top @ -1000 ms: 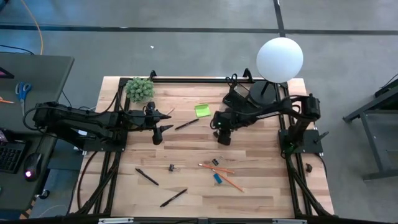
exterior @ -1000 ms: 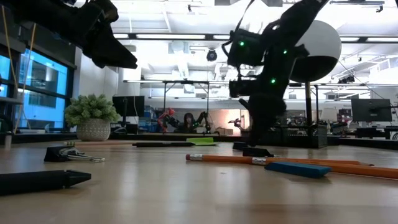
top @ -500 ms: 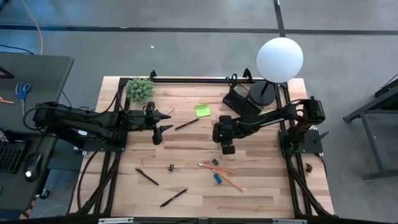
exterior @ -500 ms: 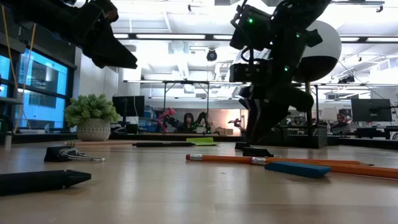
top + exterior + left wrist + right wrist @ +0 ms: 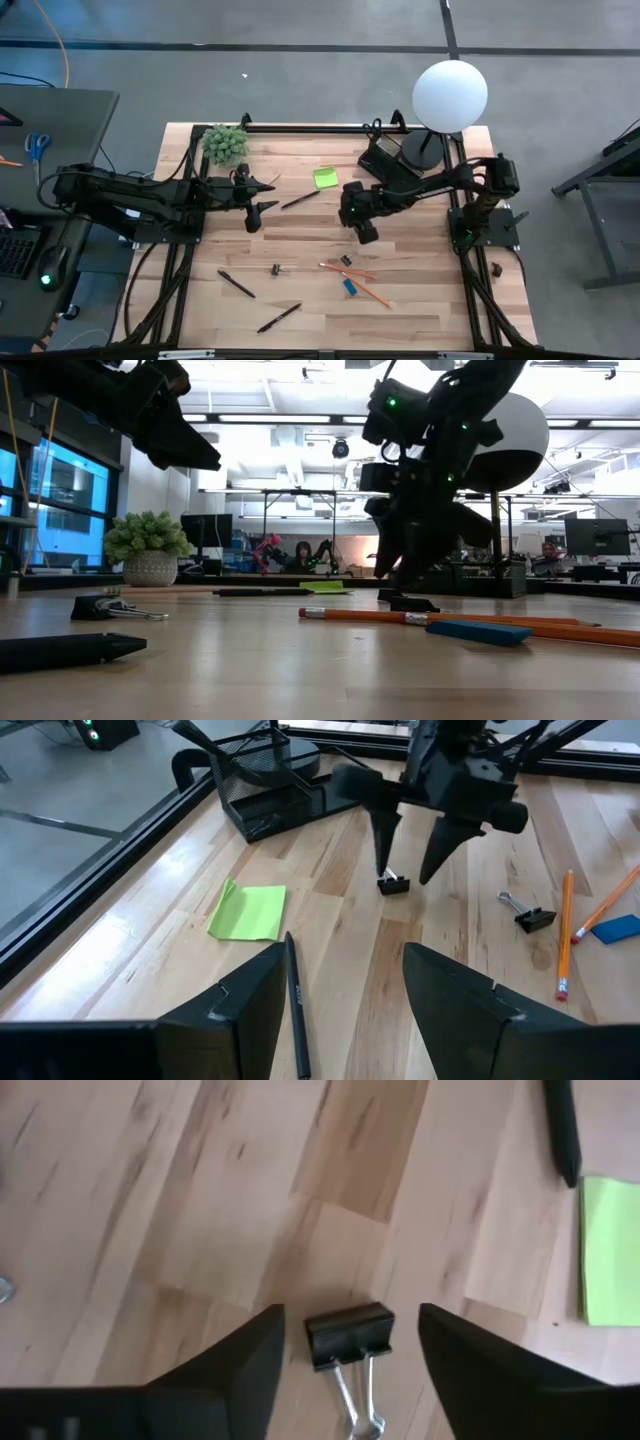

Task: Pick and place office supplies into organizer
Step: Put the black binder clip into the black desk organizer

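My right gripper hangs open over the middle of the table, pointing steeply down. Its fingers stand on either side of a small black binder clip, just above it. The clip lies flat on the wood with its wire handles toward the gripper. My left gripper waits open above the table's left part, near a black pen. The black mesh organizer stands at the far right beside the lamp. A lime-green sticky-note pad lies near it.
Nearer the front lie two orange pencils, a blue piece, two more clips and two black pens. A potted plant stands at the far left and a white globe lamp at the far right.
My right gripper has rolled about its own axis, shifted a little toward the near edge and opened its fingers. The binder clip under it has stayed in place on the table.
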